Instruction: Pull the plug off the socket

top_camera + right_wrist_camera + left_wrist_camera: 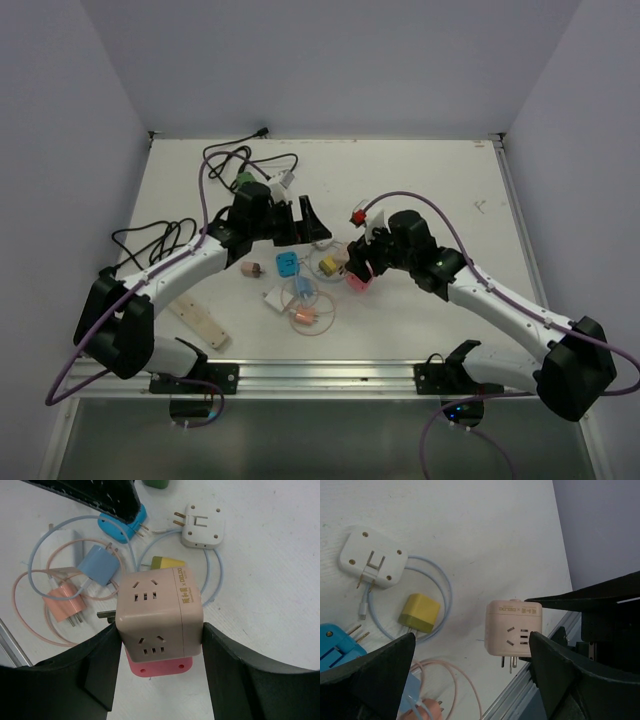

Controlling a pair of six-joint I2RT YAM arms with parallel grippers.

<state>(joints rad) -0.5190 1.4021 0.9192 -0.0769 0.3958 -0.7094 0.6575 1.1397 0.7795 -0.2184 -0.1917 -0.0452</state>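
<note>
White arms (190,262), black joints (575,365), purple cables (420,197)

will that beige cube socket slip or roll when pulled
The beige plastic cube socket looks rigid, with smooth flat sides, so the right gripper probably clamps it squarely, but it could slip. Its prongs likely stop it rolling.

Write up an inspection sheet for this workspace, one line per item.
Surface: white table, metal rail at the near edge.
Job's things: beige cube socket gripped by the right hand; no plug in its visible faces.
Clutter: blue plug, yellow plug, white adapter, pink charger, power strip lying loose.
Grippers: left hand open, holding nothing; right hand shut on the socket.
Cables: black cords at the left; light blue cord looped mid-table.
Surroundings: plain walls; nothing else seen.
</note>
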